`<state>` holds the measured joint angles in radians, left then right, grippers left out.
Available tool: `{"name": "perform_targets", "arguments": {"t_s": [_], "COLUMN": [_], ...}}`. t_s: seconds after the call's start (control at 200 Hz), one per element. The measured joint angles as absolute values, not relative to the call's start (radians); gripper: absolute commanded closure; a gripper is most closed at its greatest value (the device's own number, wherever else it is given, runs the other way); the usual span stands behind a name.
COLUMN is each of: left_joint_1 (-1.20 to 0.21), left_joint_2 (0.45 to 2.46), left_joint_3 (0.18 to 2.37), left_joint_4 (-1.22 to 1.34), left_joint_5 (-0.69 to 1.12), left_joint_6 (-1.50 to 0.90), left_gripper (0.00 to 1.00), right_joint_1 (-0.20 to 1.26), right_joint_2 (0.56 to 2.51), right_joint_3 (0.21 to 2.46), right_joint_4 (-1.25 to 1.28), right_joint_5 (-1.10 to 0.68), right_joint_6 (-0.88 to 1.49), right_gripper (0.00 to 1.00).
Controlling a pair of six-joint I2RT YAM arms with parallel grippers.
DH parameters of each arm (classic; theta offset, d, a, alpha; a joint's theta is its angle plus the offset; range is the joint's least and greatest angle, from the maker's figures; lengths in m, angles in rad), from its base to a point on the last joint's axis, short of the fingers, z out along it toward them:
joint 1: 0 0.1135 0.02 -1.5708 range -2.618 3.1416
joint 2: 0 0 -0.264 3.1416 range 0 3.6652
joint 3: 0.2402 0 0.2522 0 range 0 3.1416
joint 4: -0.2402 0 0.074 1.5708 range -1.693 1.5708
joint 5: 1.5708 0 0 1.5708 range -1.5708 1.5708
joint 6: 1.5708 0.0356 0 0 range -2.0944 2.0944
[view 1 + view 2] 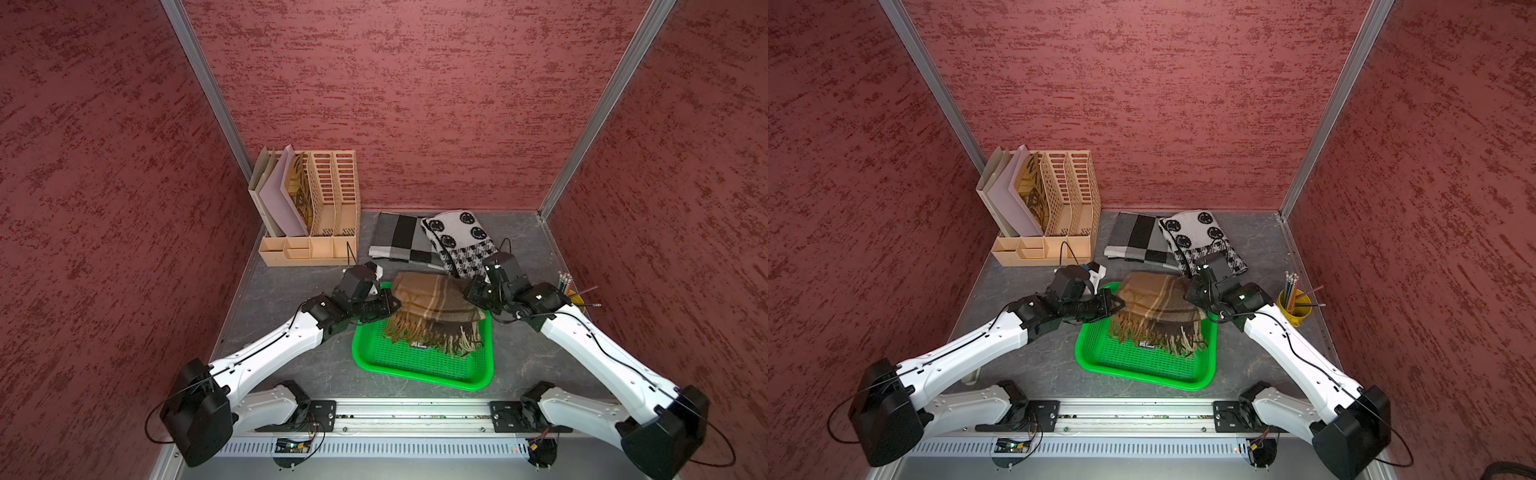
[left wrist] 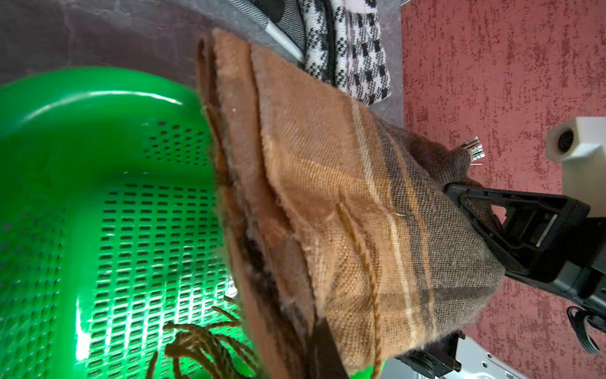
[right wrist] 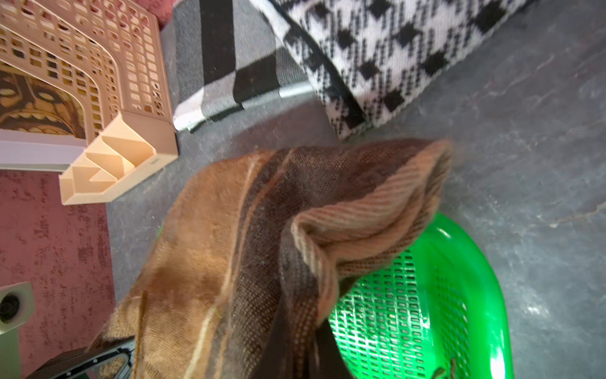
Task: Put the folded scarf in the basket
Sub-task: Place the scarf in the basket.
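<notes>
Top views: scarf (image 1: 432,299) hangs over the far half of the basket (image 1: 415,374), with left gripper (image 1: 392,303) and right gripper (image 1: 471,291) clamped on opposite ends; fringe seems to touch the mesh.
Left wrist: fingertips buried in the folds.
Right wrist: fingers blurred, basket cut off.

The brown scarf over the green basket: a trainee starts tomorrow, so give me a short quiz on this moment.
1. True or false: the left gripper and the right gripper are both shut on the brown scarf.
2. How many other folded scarves lie behind the green basket? A one, B two, C three.
3. Fill in: the pencils stand in a ____ cup.
Key: 1 true; 2 B, the grey checked scarf and the black-and-white scarf; 3 yellow.
</notes>
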<state>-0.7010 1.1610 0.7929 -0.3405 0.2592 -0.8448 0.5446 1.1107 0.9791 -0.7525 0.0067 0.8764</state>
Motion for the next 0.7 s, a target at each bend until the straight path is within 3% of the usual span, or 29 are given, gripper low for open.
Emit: {"name": "perform_targets", "arguments": {"t_s": [0.701], "left_joint_1": [-0.871], "left_joint_2": [0.991], "left_joint_3": [0.617], "left_joint_4": [-0.421], "left_joint_5": [0.106], "left_joint_6": [-0.954], "left_gripper": [1.0], "right_joint_1": [0.667], "right_joint_2": [1.124], "right_joint_3": [0.826], "right_joint_4": [-0.71], "right_joint_5": [0.038], "right_joint_6": [0.942], "right_gripper": [1.0]}}
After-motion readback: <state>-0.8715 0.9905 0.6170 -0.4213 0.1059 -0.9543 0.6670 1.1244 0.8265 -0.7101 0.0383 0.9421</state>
